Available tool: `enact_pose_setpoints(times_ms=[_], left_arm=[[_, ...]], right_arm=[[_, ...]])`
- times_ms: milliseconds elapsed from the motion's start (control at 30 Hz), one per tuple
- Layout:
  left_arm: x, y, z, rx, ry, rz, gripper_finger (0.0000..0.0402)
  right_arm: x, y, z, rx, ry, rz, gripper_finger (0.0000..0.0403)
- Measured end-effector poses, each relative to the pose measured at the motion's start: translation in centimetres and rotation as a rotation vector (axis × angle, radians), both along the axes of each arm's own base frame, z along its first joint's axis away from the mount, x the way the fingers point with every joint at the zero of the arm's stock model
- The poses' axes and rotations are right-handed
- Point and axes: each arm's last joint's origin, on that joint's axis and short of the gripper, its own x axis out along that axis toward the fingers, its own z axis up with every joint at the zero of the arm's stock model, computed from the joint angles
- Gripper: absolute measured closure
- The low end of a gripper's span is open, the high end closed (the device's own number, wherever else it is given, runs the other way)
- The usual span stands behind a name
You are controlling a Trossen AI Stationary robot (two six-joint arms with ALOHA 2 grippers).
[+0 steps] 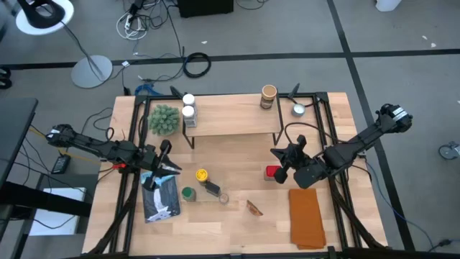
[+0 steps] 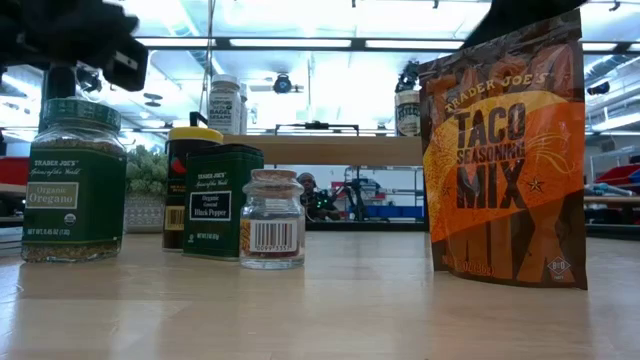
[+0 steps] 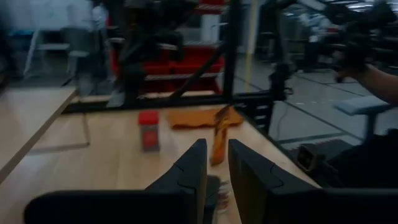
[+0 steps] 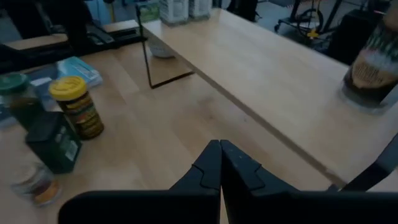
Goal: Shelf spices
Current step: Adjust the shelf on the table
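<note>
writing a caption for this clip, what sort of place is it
Most likely a robotics lab or workshop, not a kitchen: a wooden table on grey floor with loose cables, a floor lamp base, and ceiling strip lights over equipment behind.

The light wooden shelf plank looks smooth and matt on thin black metal wire legs. The orange taco seasoning pouch is glossy; the small clear jar looks like glass.

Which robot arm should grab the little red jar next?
Probably the right one. The right gripper hangs just above the red jar, while the left gripper is across the table by the yellow-lidded jar.
</note>
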Motion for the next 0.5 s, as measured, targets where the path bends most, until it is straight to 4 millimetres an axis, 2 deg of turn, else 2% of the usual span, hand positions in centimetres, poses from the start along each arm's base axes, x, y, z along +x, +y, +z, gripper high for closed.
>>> enact_pose_setpoints(times_ms=[100,233,500], left_arm=[[0.0,0.0,0.0,-0.012,0.006,0.016,0.0332],[0.0,0.0,0.2,-0.021,-0.019,0.016,0.0332],[0.0,0.1,1.0,-0.045,-0.096,0.034,0.0332]], right_arm=[[0.2,-0.3,-1.6,0.019,-0.027,-0.011,0.0400],[0.3,-0.4,-2.7,0.025,-0.051,-0.008,0.0400],[0.6,-0.4,-2.8,0.000,-0.067,0.015,0.0399]])
